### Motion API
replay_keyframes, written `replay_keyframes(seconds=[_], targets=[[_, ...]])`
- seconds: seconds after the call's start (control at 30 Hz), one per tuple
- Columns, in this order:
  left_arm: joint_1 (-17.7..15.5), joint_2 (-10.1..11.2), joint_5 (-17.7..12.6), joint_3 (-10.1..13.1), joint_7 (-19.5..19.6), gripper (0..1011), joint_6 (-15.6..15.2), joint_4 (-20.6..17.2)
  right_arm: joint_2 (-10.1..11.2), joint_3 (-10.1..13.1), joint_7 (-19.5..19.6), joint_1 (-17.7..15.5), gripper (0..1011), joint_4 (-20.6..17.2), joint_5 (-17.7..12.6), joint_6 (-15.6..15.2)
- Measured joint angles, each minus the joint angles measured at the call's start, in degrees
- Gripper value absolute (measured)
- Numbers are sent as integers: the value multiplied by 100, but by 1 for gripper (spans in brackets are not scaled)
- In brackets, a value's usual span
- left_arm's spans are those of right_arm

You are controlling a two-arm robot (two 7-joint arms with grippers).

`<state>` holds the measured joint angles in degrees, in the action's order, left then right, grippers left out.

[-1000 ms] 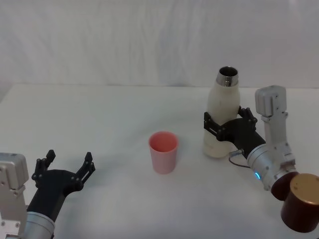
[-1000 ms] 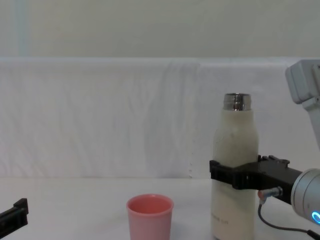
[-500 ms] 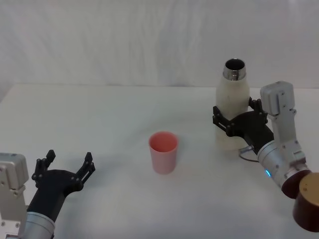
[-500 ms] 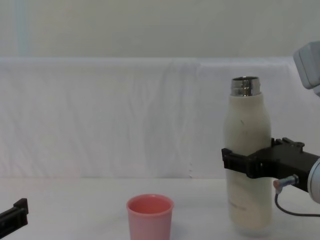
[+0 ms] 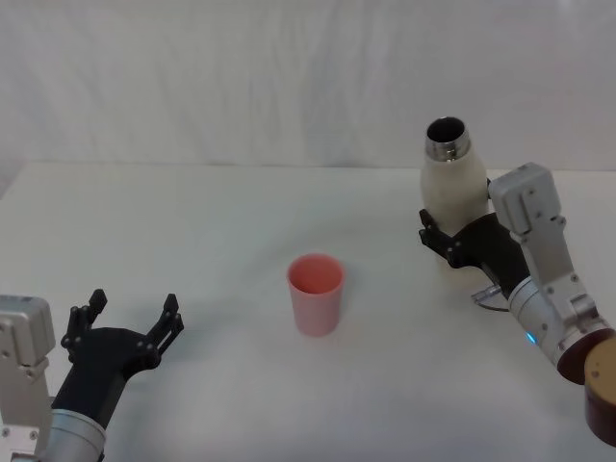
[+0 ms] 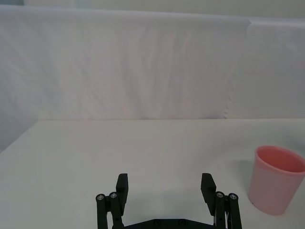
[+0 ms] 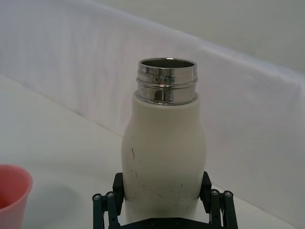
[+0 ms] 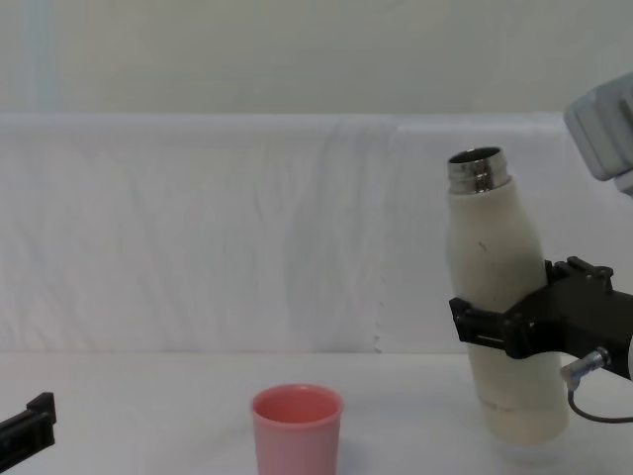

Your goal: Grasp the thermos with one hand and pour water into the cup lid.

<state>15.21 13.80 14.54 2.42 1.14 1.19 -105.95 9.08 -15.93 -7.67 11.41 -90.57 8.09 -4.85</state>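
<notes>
**Right gripper holding thermos tilted above table, cup lid waiting at center**

The right gripper (image 5: 460,243) is clamping its black fingers (image 8: 483,327) around the lower body of the thermos (image 8: 499,317), one on each flank. The thermos is a tall, slim, matte cream-white bottle with a few dark specks and a shiny threaded steel neck, mouth open. In the chest view it is leaning with the neck toward the robot's left, and its base is hanging just above the white table (image 5: 212,221), though the gap is hard to judge from the head view. The cup lid (image 5: 315,294) is a smooth, slightly tapered salmon-pink plastic cup, sitting upright near the table's middle, well apart from the thermos and to its left. The left gripper (image 5: 127,332) is resting low at the near left edge, its fingers (image 6: 122,188) spread wide around nothing. A wrinkled white cloth backdrop (image 8: 247,228) is hanging behind the table. A dark brown round joint cap (image 5: 602,385) is showing on the right arm at the near right corner.
</notes>
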Motion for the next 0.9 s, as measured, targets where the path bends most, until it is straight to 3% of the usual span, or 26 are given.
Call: replay_keyframes(seconds=[0.9], targets=[[0,1,0,-1,0,1001,0,0,297,-422,-56,119,951,-2,1330,100]])
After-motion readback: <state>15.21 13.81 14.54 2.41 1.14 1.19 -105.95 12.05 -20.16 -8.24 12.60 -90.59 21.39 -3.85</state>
